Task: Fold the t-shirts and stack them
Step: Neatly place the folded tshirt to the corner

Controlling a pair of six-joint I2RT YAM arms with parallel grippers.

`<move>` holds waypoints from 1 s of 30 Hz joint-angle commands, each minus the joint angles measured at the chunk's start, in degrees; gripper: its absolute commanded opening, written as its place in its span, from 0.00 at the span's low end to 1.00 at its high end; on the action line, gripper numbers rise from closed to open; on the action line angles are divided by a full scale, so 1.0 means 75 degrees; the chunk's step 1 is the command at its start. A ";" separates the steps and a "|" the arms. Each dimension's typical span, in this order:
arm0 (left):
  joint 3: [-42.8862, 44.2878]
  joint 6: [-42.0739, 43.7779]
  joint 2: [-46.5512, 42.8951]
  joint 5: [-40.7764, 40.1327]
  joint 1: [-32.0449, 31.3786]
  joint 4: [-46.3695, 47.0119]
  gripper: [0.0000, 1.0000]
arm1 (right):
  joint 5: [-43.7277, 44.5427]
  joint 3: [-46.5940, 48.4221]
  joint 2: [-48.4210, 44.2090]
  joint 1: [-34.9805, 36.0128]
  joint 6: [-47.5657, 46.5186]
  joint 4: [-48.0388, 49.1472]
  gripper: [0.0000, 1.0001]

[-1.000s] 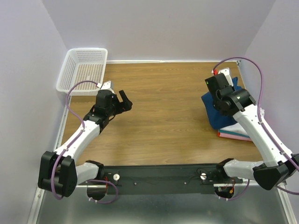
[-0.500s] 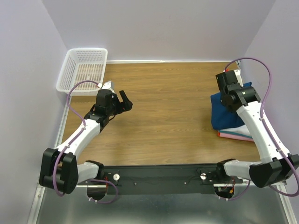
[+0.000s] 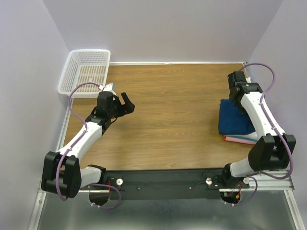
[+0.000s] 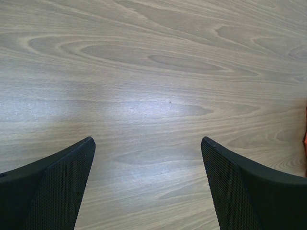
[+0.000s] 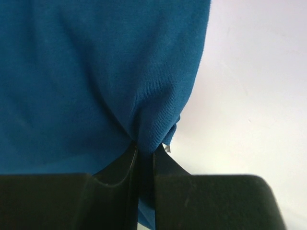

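The dark teal-blue tee (image 3: 234, 120) lies folded on top of a stack at the table's right edge, with a pink tee's edge (image 3: 239, 140) showing beneath it. My right gripper (image 3: 239, 98) is shut on a pinched fold of the teal-blue tee (image 5: 96, 72) at the stack's far end, close to the right wall. The white and orange-red tees are mostly hidden in the stack in the top view. My left gripper (image 3: 125, 103) is open and empty above bare wood on the left; its fingers (image 4: 57, 187) frame only the tabletop, with a sliver of orange-red (image 4: 305, 136) at the right edge.
A white plastic mesh basket (image 3: 85, 72) stands at the back left corner. Purple-grey walls enclose the table on the left, back and right. The wooden tabletop (image 3: 172, 105) stretches between the arms.
My right gripper has carried the teal-blue tee's fold rightward and down, and the tee now lies flatter on the stack. The left arm has barely moved.
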 commanded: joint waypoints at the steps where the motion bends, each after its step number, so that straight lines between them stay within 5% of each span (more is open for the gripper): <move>1: -0.0136 0.0133 -0.0093 0.0173 0.0071 0.0145 0.98 | 0.0495 -0.0042 0.0392 -0.0403 -0.0161 0.0225 0.01; 19: -0.0148 0.0157 0.0024 0.0196 0.0165 0.0145 0.98 | 0.0753 0.0063 0.1542 -0.1446 -0.0243 0.0718 0.03; 21: -0.0148 0.0157 0.0059 0.0208 0.0165 0.0145 0.98 | 0.0718 0.0052 0.1601 -0.1493 -0.0231 0.0741 0.35; 23: -0.0136 0.0145 0.0059 0.0208 0.0176 0.0133 0.98 | 0.0800 0.0029 0.1683 -0.1598 -0.0185 0.0776 0.99; 30: -0.0136 0.0122 -0.0011 0.0219 0.0176 0.0133 0.98 | 0.1104 0.0497 0.1531 -0.1938 0.0494 0.0788 1.00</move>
